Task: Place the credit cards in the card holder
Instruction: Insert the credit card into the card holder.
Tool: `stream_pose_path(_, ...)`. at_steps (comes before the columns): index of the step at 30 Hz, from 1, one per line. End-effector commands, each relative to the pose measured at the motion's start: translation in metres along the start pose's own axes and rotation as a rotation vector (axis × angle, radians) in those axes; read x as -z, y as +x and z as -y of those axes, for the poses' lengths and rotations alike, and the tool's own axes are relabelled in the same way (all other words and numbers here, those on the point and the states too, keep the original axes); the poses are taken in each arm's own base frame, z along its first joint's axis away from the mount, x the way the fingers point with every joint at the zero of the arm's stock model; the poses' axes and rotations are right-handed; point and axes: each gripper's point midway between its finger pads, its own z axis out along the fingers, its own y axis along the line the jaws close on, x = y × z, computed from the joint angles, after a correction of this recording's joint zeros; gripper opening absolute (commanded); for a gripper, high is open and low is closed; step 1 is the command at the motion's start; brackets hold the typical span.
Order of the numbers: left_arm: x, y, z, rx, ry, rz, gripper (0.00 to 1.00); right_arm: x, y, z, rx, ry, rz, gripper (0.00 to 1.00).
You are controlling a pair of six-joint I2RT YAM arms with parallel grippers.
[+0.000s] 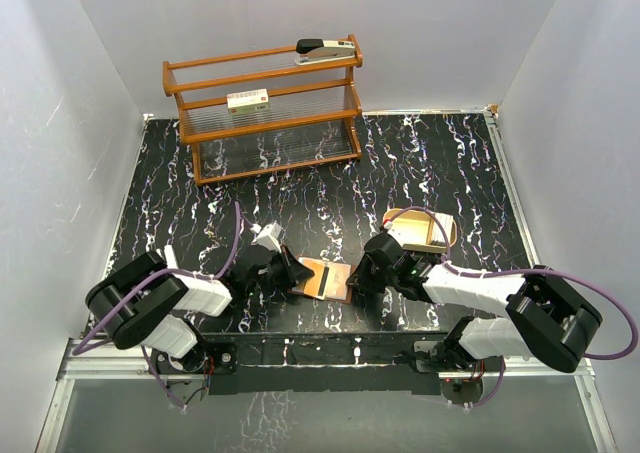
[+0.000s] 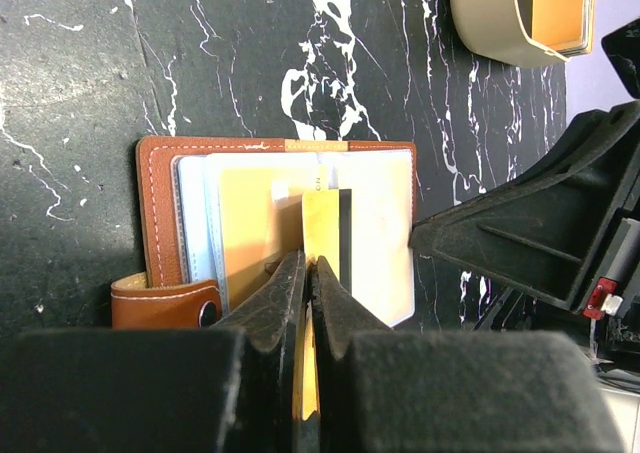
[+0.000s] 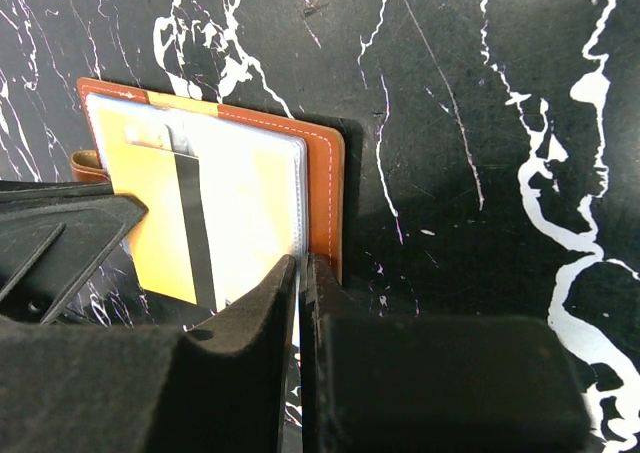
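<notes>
Black, white-veined marble-look worktop point(image 1: 450, 173) carries a wooden slatted shelf rack point(image 1: 265, 113) at the back, an open brown leather card holder point(image 1: 322, 278) front centre, and a tan rounded tray point(image 1: 415, 235) just right.

I count one wallet point(image 2: 160, 203) with one striped yellow card point(image 2: 322, 228) over it; other cards are uncountable. Beyond the wallet: one tray point(image 2: 490, 28), one rack point(image 1: 270, 123), one stapler point(image 1: 325, 49), one box point(image 1: 248, 99). At the wallet: two grippers, left point(image 2: 311, 273) and right point(image 3: 300, 268).

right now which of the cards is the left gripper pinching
The yellow card with the black stripe, pinched by the left gripper over the open card holder; the pale blue-grey layers inside it are its plastic sleeves.
</notes>
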Motion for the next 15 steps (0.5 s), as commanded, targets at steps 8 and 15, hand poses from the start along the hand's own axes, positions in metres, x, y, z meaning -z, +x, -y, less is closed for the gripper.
stream_pose_path(8, -0.014, -0.002, -0.014, -0.033, -0.081, 0.008, 0.0, 0.002, -0.004, 0.006, 0.019, 0.028, 0.031, 0.04)
stream_pose_path(15, -0.017, -0.001, -0.014, -0.007, -0.073, 0.014, 0.0, 0.001, -0.001, 0.003, 0.007, 0.009, 0.017, 0.04)
